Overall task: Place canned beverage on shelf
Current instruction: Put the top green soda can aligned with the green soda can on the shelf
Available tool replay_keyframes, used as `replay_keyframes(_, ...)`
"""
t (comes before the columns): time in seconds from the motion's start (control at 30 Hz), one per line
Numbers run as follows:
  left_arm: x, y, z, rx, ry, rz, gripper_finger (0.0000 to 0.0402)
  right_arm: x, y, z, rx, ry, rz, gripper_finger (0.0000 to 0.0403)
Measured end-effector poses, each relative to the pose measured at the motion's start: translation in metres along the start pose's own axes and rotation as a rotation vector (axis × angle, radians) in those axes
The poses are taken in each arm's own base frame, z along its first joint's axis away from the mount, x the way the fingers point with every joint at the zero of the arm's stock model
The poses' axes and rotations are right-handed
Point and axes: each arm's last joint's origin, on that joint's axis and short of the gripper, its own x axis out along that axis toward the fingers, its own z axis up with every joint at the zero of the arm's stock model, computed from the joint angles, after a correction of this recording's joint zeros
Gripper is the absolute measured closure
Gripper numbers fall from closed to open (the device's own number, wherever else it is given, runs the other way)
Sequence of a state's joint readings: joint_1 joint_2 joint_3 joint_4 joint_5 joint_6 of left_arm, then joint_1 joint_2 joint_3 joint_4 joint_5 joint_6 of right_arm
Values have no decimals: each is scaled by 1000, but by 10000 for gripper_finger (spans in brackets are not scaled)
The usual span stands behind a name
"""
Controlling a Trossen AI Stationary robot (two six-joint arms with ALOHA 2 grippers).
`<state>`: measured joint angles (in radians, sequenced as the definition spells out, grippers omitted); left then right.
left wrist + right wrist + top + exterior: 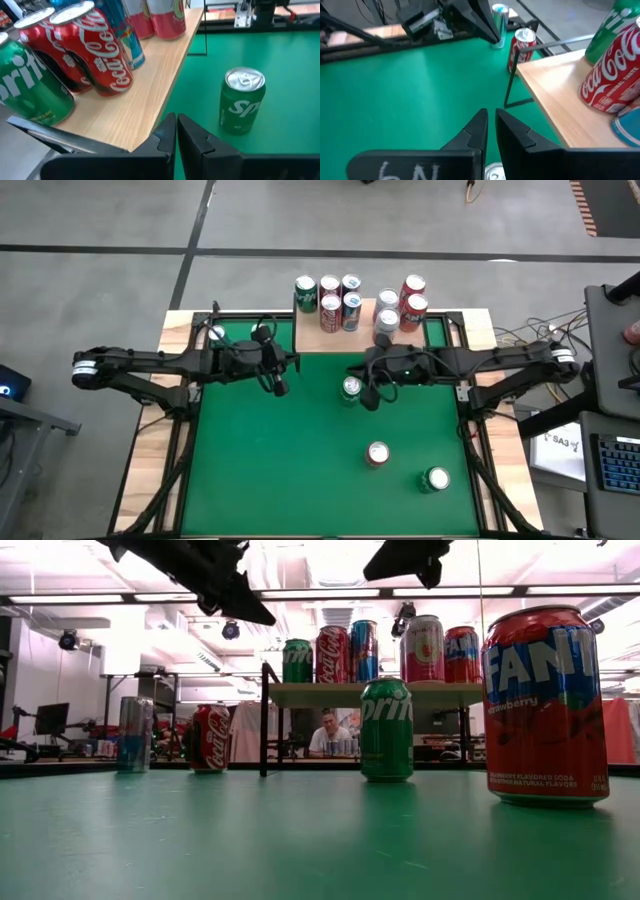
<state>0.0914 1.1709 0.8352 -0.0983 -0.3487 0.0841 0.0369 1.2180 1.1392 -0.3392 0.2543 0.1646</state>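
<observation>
Strawberry Fanta can upright on green felt, both tools pressed together, empty.

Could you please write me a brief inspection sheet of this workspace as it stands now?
Surface: green tabletop, flat.
Job's things: shelf holds upright cans; Sprite can stands on the felt before it, with two more cans nearer the front.
Clutter: two cans off the shelf's end.
Grippers: left gripper shut, empty; right gripper shut, empty, by the Sprite can.
Cables: loose bundle right of the table.
Surroundings: seated person behind.
</observation>
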Motion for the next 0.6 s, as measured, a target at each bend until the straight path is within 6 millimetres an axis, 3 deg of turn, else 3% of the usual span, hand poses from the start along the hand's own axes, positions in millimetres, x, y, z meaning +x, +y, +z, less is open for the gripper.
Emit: replay_keyframes(0.6,-1,0,-1,-24,9,-1,402,29,9,12,1,358,-78,374)
